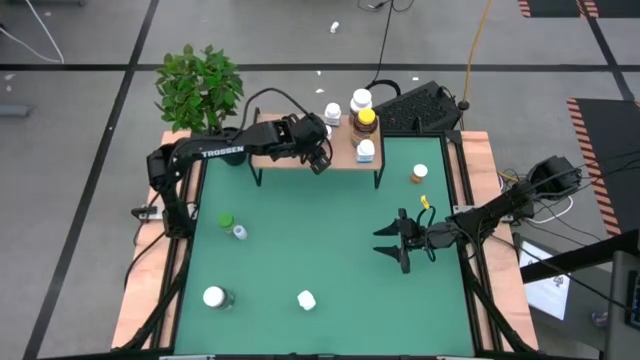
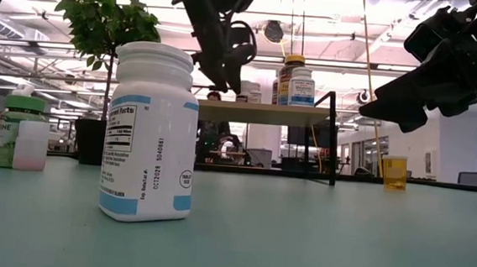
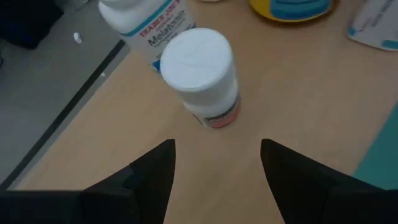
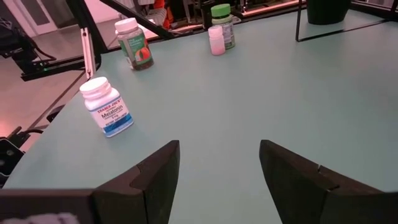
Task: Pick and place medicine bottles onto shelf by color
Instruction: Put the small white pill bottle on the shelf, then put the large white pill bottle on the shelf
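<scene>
- Shelf point(image 1: 280, 160) stood at the far edge of the green table point(image 1: 320, 250), carrying a cluster of medicine bottles at its right end: a white-capped one point(image 1: 332, 113), another white-capped one point(image 1: 360, 100), an amber one with a yellow cap point(image 1: 366, 120) and a small white one point(image 1: 366, 151).
- The left gripper point(image 1: 320, 158) hung over the shelf with its fingers spread and nothing between them; its wrist view showed a white-capped bottle point(image 3: 202, 78) standing just ahead on the wood.
- The right gripper point(image 1: 400, 241) hovered above the table's right half, fingers apart and empty.
- Loose bottles remained on the table: a green-capped one point(image 1: 226, 220) beside a tiny vial point(image 1: 239, 232), two white ones point(image 1: 213, 296) point(image 1: 306, 299) near the front, and a white-capped orange one point(image 1: 419, 173) beside the shelf.
- The bottles looked like light, rigid plastic with smooth round sides, probably slippery; a grasp across the body just below the cap seemed safest, and the tiny vial would likely tip easily.
- Labels were mostly too small to read, and the left arm hid part of the shelf top in the high view.
</scene>
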Controlling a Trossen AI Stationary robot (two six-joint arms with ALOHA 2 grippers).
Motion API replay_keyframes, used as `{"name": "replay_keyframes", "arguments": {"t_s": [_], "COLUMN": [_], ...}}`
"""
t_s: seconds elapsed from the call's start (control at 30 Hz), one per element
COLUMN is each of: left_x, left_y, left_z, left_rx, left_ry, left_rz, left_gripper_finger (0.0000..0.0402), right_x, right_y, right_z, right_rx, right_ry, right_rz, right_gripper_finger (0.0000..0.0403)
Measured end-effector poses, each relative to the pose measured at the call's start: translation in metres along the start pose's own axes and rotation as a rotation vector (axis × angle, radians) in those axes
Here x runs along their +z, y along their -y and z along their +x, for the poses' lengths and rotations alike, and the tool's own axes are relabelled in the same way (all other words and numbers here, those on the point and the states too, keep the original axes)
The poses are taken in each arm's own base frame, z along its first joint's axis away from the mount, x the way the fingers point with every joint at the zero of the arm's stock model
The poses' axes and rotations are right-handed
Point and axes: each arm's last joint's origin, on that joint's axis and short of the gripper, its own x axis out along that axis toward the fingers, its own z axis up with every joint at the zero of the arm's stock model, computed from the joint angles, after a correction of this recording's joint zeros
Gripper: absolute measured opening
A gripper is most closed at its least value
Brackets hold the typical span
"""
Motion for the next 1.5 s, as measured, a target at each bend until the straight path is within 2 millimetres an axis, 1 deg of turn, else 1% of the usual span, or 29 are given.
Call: {"name": "replay_keyframes", "arguments": {"t_s": [0.1,0.33,0.5,0.6,0.8,1.1,1.17,1.27,1.37,1.5], "left_x": [-0.001,-0.003,0.001,0.001,0.004,0.001,-0.002,-0.005,-0.006,-0.009], "left_y": [-0.001,-0.003,0.000,0.000,0.001,-0.001,-0.002,-0.002,0.003,0.019], "left_z": [0.006,0.018,0.024,0.028,0.037,0.039,0.033,0.016,-0.012,-0.052], "left_rx": [0.006,0.007,-0.015,-0.015,-0.018,-0.012,-0.004,0.035,0.103,0.115], "left_ry": [-0.011,-0.032,0.006,0.014,0.048,0.009,-0.020,-0.049,-0.039,0.009], "left_rz": [-0.003,0.000,-0.004,-0.010,-0.023,-0.036,-0.045,-0.058,-0.044,-0.044], "left_gripper_finger": [0.0219,0.0138,0.0104,0.0094,0.0093,0.0093,0.0093,0.0093,0.0093,0.0092], "right_x": [0.000,0.000,0.000,0.000,0.000,-0.001,-0.001,-0.001,-0.001,-0.001], "right_y": [0.000,0.000,0.000,0.000,0.000,0.000,0.000,0.000,0.001,0.001], "right_z": [0.000,0.000,0.000,0.000,0.000,0.000,0.000,0.000,0.000,0.000], "right_rx": [0.000,-0.001,-0.001,-0.001,-0.003,-0.004,-0.005,-0.004,-0.006,-0.014], "right_ry": [0.000,0.001,0.003,0.003,0.000,-0.009,-0.009,-0.009,-0.013,-0.003], "right_rz": [-0.001,-0.006,-0.009,-0.009,-0.010,-0.014,-0.014,-0.014,-0.013,-0.010], "right_gripper_finger": [0.0215,0.0215,0.0215,0.0215,0.0215,0.0215,0.0215,0.0215,0.0215,0.0215]}}
